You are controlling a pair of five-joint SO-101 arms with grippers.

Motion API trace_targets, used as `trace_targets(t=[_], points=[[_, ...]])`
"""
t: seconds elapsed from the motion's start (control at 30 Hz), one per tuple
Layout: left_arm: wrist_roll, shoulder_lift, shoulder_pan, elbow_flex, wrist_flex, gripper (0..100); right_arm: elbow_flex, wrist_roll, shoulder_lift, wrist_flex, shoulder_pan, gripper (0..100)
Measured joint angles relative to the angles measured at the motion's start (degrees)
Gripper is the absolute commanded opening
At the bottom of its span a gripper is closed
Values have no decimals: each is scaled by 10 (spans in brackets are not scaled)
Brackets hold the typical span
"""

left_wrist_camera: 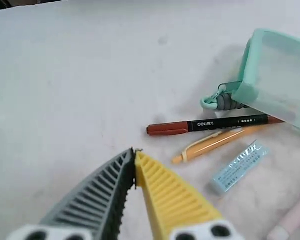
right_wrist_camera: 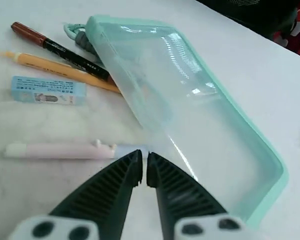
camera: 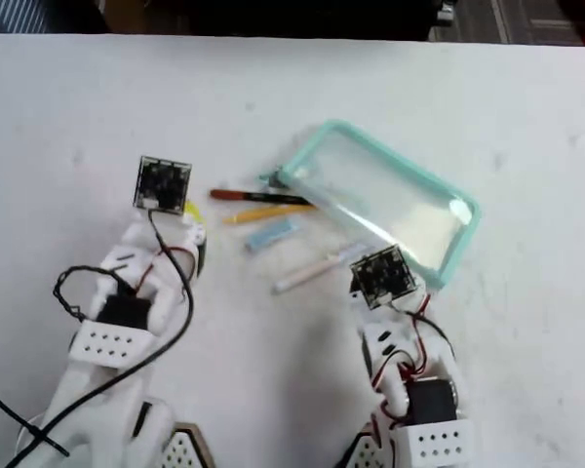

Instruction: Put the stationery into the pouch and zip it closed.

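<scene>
Pouch (camera: 385,190) central on table (camera: 68,97); pens (camera: 258,197) touch corner.

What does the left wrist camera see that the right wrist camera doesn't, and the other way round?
Left wrist view, not the right: its own grey and yellow fingers, closed together, with just one corner of the pouch. Right wrist view, not the left: its own black fingers, closed together, the pouch's whole clear face and mint rim, and the pink pen at full length. Shared: the brown marker, the orange pen, the blue eraser, the zipper pull, an end of the pink pen, and the white table.
</scene>
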Motion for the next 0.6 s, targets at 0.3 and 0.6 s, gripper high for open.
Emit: trace_targets(t=[0.3, 0.6], points=[[4, 0, 0, 5, -1, 23, -116, 0, 12, 41, -25, 24], [4, 0, 1, 5, -1, 23, -385, 32, 361, 105, -94, 24]])
